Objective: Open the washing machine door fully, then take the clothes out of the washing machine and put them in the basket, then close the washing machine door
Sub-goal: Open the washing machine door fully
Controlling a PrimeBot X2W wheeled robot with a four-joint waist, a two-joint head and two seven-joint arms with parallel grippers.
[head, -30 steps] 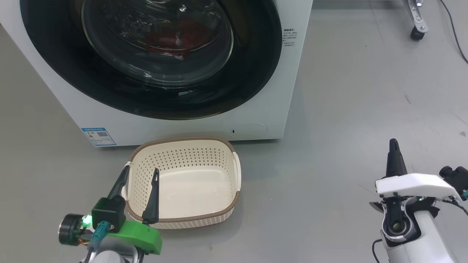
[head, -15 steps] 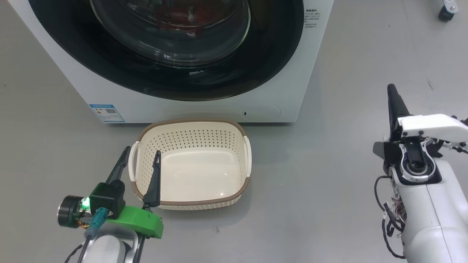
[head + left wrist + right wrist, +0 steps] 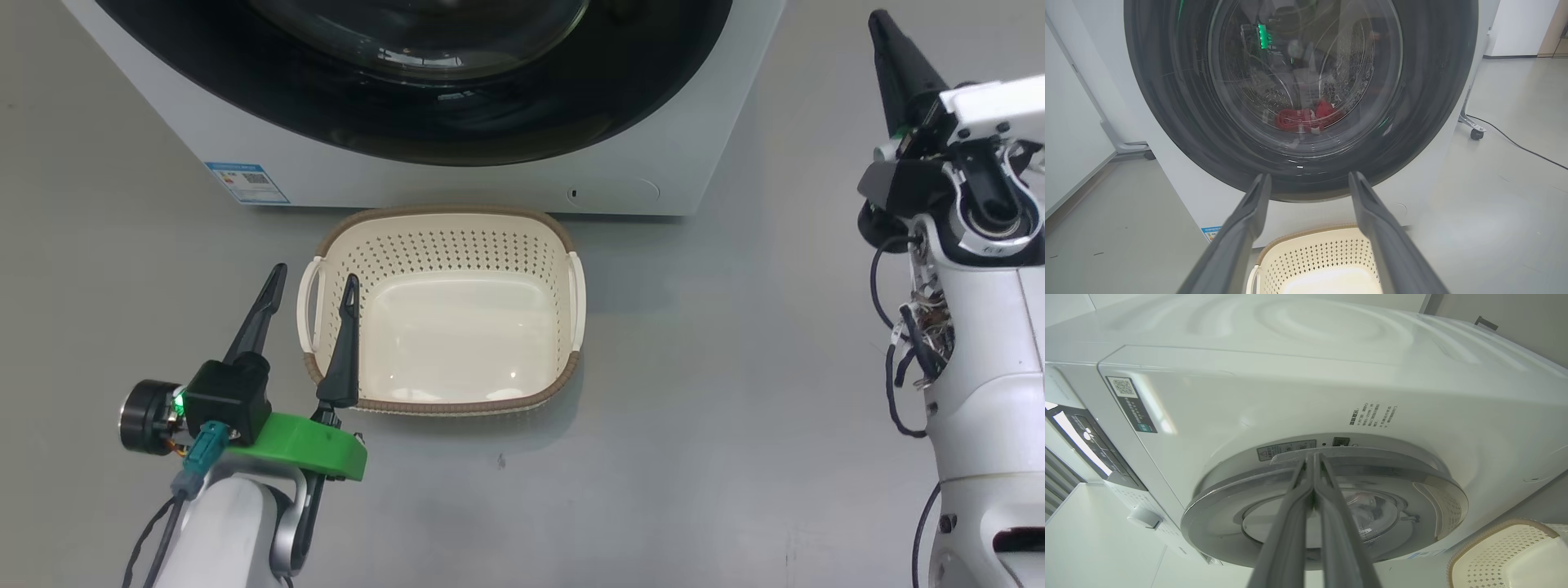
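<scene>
The washing machine (image 3: 490, 184) stands at the top of the head view, and its black-rimmed door (image 3: 522, 122) lies shut against the front. Through the glass in the left wrist view, the red clothes (image 3: 1306, 118) rest low in the drum. The cream basket (image 3: 457, 343) sits empty on the floor before the machine. My left gripper (image 3: 312, 282) is open and holds nothing, its fingers pointing toward the machine near the basket's left handle. My right gripper (image 3: 880, 20) is raised at the machine's right; in its wrist view it (image 3: 1312, 455) is shut, tips at the door's (image 3: 1216, 510) edge.
A blue label (image 3: 245, 181) and a round flap (image 3: 612, 192) mark the machine's lower front. Grey floor (image 3: 735, 367) spreads to the right of the basket. A caster wheel (image 3: 1472, 132) with a cable lies right of the machine, and a white panel (image 3: 1069, 122) stands to its left.
The head camera has shifted, so the machine and basket sit higher in the picture. My right gripper has moved forward to the door's right side. The left gripper stays by the basket.
</scene>
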